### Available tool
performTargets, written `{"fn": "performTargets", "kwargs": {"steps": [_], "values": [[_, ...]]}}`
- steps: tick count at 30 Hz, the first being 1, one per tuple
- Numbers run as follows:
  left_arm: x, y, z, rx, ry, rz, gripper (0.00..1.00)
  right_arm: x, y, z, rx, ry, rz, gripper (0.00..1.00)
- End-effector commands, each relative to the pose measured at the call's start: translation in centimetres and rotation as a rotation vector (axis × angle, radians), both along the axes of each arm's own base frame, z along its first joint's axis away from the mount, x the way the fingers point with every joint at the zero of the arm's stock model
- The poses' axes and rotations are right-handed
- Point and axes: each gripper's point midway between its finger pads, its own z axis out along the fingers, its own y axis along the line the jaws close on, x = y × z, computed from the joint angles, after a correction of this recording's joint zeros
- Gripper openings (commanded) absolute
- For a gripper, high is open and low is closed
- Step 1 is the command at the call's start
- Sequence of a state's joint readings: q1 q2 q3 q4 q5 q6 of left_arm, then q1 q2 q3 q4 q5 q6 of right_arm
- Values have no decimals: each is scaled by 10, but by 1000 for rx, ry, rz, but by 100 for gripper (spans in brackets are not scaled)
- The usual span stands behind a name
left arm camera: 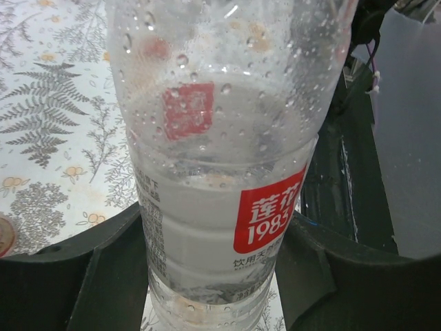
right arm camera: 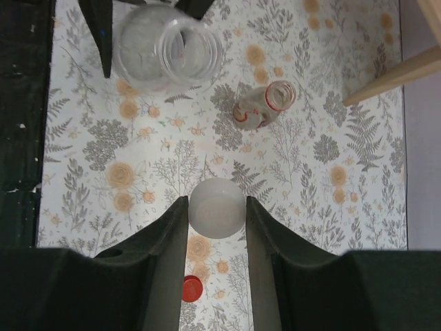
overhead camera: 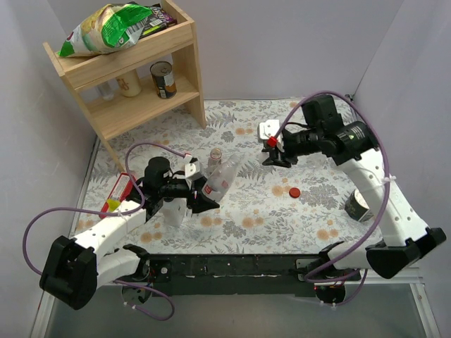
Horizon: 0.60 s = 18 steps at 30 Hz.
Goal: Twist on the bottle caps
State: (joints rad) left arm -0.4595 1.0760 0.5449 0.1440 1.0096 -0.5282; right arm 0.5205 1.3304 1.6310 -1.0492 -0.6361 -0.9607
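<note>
My left gripper (overhead camera: 202, 195) is shut on a clear bottle (overhead camera: 220, 177) with a red-and-white label and holds it tilted above the table. The left wrist view shows the same bottle (left arm camera: 220, 179) filling the space between the fingers. From the right wrist view its neck (right arm camera: 186, 41) is open, with no cap on. My right gripper (overhead camera: 275, 155) is shut on a pale round cap (right arm camera: 217, 210) and hangs above the table, to the right of the bottle. A red cap (overhead camera: 294, 191) lies on the table and shows again in the right wrist view (right arm camera: 191, 288). A small clear bottle (overhead camera: 215, 155) with no cap stands just behind the held one.
A wooden shelf (overhead camera: 134, 105) at the back left holds a snack bag (overhead camera: 109, 28), a can (overhead camera: 163, 79) and small bottles. A dark can sits by the right arm. A yellow-and-red object (overhead camera: 116, 195) lies at the left edge.
</note>
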Motion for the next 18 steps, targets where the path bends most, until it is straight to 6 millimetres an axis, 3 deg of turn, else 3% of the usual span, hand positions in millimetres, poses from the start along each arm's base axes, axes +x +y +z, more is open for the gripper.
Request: {"fn": "performTargets", "kwargs": {"steps": [1, 7, 18], "values": [[-7, -6, -8, 8, -115, -66, 0, -39, 11, 19, 63, 45, 108, 36], [-11, -8, -32, 76, -192, -91, 0, -73, 25, 5, 15, 1, 273, 36], [-17, -19, -31, 89, -241, -123, 0, -74, 38, 6, 7, -51, 323, 36]]}}
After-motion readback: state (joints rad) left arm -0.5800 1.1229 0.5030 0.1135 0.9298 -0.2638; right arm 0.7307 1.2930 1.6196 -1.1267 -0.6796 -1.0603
